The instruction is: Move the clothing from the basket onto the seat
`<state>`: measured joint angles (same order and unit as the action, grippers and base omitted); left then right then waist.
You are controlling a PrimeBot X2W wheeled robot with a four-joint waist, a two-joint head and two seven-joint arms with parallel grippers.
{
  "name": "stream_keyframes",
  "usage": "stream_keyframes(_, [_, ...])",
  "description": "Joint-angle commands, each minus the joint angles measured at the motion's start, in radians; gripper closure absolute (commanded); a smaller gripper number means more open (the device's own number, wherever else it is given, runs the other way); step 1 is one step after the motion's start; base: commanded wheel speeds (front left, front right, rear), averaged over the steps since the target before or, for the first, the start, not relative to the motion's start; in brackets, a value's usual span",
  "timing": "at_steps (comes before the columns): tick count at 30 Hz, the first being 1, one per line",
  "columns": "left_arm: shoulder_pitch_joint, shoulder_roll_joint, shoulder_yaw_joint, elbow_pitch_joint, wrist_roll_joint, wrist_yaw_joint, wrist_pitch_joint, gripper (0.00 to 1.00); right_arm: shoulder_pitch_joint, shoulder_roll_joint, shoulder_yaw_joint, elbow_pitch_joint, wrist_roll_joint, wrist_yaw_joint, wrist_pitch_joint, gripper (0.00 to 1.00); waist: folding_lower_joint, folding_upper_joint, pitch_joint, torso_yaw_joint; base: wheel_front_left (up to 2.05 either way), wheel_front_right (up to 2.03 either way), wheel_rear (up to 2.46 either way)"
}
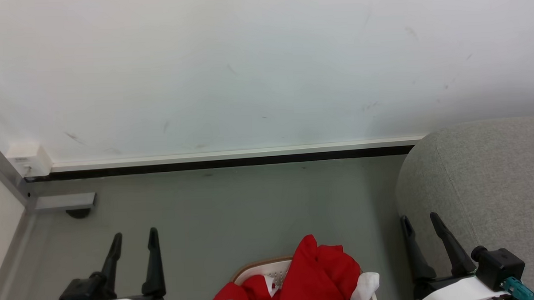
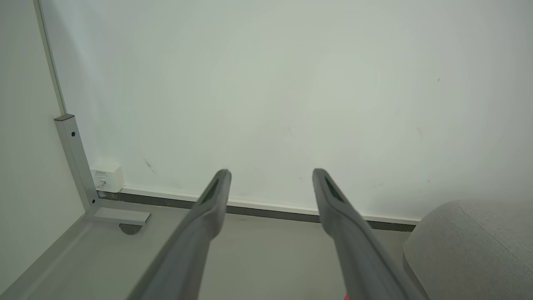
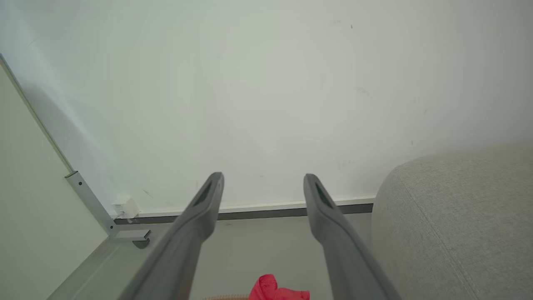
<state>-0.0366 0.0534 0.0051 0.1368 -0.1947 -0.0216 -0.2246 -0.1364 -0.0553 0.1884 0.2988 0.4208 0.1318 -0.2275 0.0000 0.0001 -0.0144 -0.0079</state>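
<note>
Red clothing (image 1: 318, 272) with white trim is heaped in the white perforated basket (image 1: 264, 270), whose brown rim peeks out at the bottom centre of the head view. A red fold of the clothing (image 3: 270, 287) also shows low between the right gripper's fingers. The light grey seat (image 1: 485, 182) bulges in from the right, and the seat (image 3: 454, 221) fills the right side of the right wrist view. My left gripper (image 1: 134, 236) stands open to the left of the basket, nothing between its fingers. My right gripper (image 1: 420, 220) is open too, hovering beside the seat's rounded edge.
A white wall (image 1: 246, 66) with a skirting board runs across the back. A grey metal frame leg (image 1: 60, 202) and a small white box (image 1: 27, 159) sit in the left corner. Grey floor (image 1: 233, 209) lies between the wall and the basket.
</note>
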Motion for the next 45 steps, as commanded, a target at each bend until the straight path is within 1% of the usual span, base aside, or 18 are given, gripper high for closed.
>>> stream_keyframes(1, [0.007,0.003,0.002,-0.007,0.029,-0.004,-0.013,0.00,-0.010,0.000,0.003,0.000,-0.022,-0.002,-0.010,0.00,0.0000,-0.0001,0.000,0.000,0.00,0.00,0.00])
stream_keyframes(18, [0.011,0.000,0.000,0.002,0.138,-0.009,-0.042,0.00,-0.013,0.003,0.015,0.007,-0.094,-0.002,-0.040,0.00,0.0000,-0.0001,-0.003,-0.007,0.00,0.00,0.00])
stream_keyframes(34, [0.003,-0.002,0.001,0.020,0.132,-0.017,-0.040,0.00,-0.016,0.004,0.016,0.010,-0.090,-0.002,-0.038,0.00,0.0000,-0.0001,-0.002,-0.006,0.00,0.00,0.00])
stream_keyframes(45, [0.009,-0.002,0.001,0.022,0.122,-0.015,-0.040,0.00,-0.020,0.004,0.023,0.005,-0.089,-0.002,-0.038,0.00,0.0000,-0.0001,0.002,-0.017,0.00,0.00,0.00])
